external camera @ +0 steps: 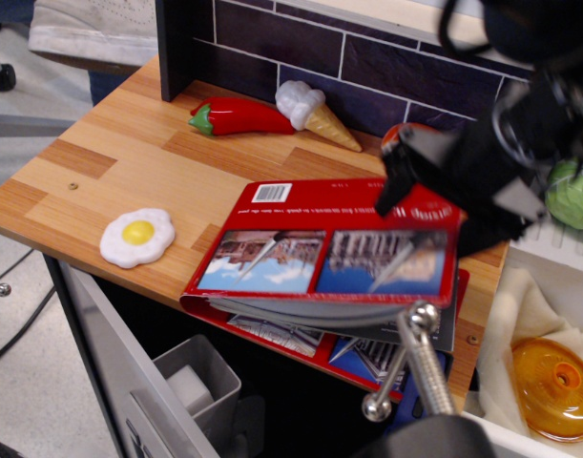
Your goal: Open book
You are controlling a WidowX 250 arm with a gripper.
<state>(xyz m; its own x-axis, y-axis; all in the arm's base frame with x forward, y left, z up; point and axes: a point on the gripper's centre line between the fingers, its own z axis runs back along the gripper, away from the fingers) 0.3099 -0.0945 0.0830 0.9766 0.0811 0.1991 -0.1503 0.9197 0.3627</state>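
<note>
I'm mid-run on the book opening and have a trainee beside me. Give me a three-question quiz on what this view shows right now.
1. True or false: the front cover of the book is lifted off the pages beneath it.
2. Which toy lies nearest the book's left side? A) fried egg B) red chili pepper C) ice cream cone
3. Fill in: the gripper is at the cover's ____ corner, near the brick wall.

Key
1. True: grey pages show under the raised cover.
2. A.
3. Far right; the blur hides whether it is clamped on the cover.
</note>
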